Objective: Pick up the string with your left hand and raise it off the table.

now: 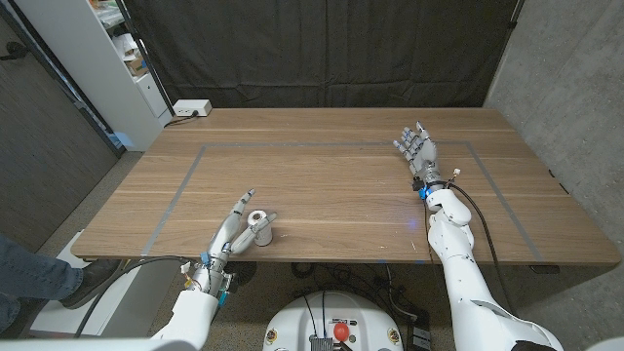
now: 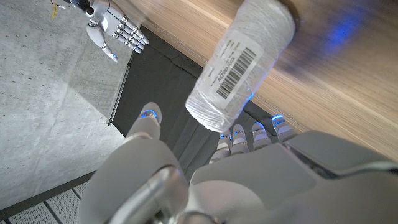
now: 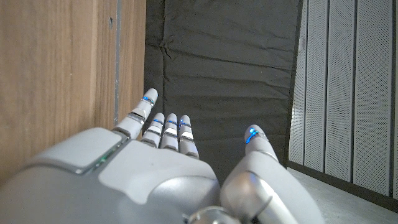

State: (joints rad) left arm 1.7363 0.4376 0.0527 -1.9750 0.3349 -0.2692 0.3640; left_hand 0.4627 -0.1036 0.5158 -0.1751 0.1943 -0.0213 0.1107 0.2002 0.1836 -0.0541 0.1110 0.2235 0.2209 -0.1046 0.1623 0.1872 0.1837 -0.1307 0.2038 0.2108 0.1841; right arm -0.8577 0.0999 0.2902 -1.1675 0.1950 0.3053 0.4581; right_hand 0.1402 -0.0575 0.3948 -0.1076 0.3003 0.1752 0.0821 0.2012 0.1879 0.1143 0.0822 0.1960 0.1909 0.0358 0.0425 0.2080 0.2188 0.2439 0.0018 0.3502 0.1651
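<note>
A white spool of string (image 1: 260,219) with a barcode label (image 2: 235,65) stands on the wooden table (image 1: 341,175) near its front edge, left of the middle. My left hand (image 1: 234,232) reaches around it, with the thumb (image 2: 147,118) on one side and the fingers (image 2: 254,134) stretched past the other. A gap shows between thumb and spool, and the spool's end sits on the wood. My right hand (image 1: 416,148) stays at the far right of the table, fingers spread, holding nothing. It appears again in the left wrist view (image 2: 115,28).
A grey tape rectangle (image 1: 200,156) is marked on the tabletop. A white power strip (image 1: 190,108) lies at the back left corner, beside a white shelf unit (image 1: 117,58). A person's leg and shoe (image 1: 44,278) show off the table's left front.
</note>
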